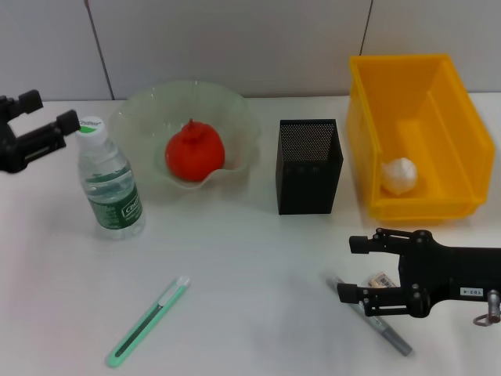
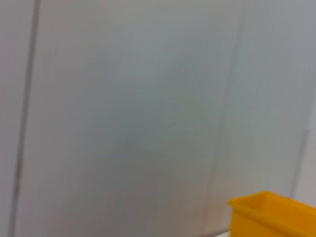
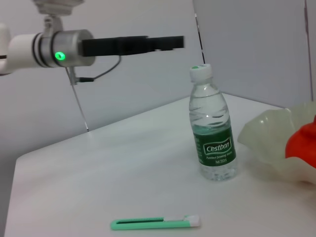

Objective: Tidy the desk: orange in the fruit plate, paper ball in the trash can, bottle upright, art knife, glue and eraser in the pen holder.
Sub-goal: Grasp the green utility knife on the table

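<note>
The bottle [image 1: 109, 184] [image 3: 212, 133] stands upright on the white desk. My left gripper [image 1: 53, 113] hovers open just left of its cap, holding nothing. The orange [image 1: 194, 153] [image 3: 303, 140] lies in the glass fruit plate [image 1: 235, 110] [image 3: 266, 143]. Inside the yellow trash can [image 1: 438, 86] [image 2: 271, 212] rests the paper ball [image 1: 399, 175]. A green art knife [image 1: 149, 321] [image 3: 155, 223] lies near the front left. My right gripper [image 1: 347, 269] is open low over the desk at the front right, with the small eraser [image 1: 383, 279] between its fingers and the grey glue pen [image 1: 387, 333] under the nearer finger.
The black mesh pen holder [image 1: 309, 164] stands between the plate and the trash can. The left arm [image 3: 133, 44] stretches across above the bottle in the right wrist view. Bare desk lies between the art knife and the right gripper.
</note>
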Motion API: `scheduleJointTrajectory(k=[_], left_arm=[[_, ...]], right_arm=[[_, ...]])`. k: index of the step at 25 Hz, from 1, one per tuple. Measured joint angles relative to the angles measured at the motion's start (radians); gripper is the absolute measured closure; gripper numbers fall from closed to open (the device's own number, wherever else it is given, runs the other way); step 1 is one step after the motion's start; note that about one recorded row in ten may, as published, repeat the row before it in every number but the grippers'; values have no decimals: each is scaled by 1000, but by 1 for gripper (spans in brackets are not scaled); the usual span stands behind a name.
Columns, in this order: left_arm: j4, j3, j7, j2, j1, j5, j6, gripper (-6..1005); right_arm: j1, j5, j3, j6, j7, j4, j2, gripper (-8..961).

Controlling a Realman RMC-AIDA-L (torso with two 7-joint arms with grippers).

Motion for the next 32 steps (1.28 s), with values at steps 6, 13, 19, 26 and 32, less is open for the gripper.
scheduleJointTrajectory(k=[6, 13, 19, 26, 32], left_arm=[[-117, -71, 91, 52, -13, 10, 253, 231], [-255, -62, 219, 95, -19, 50, 411, 232], [-298, -60, 275, 93, -32, 137, 461, 232], [-341, -65, 341, 78, -50, 237, 459, 234], [-338, -68, 367, 73, -46, 242, 454, 240]], right_arm=[[-5, 1, 1, -16, 11, -25, 0, 126], [7, -29, -9, -32, 165, -135, -2, 126], [57, -124, -11, -76, 368, -257, -2, 126], [218, -335, -36, -167, 689, -377, -2, 126], [279, -372, -67, -171, 774, -370, -2, 127]])
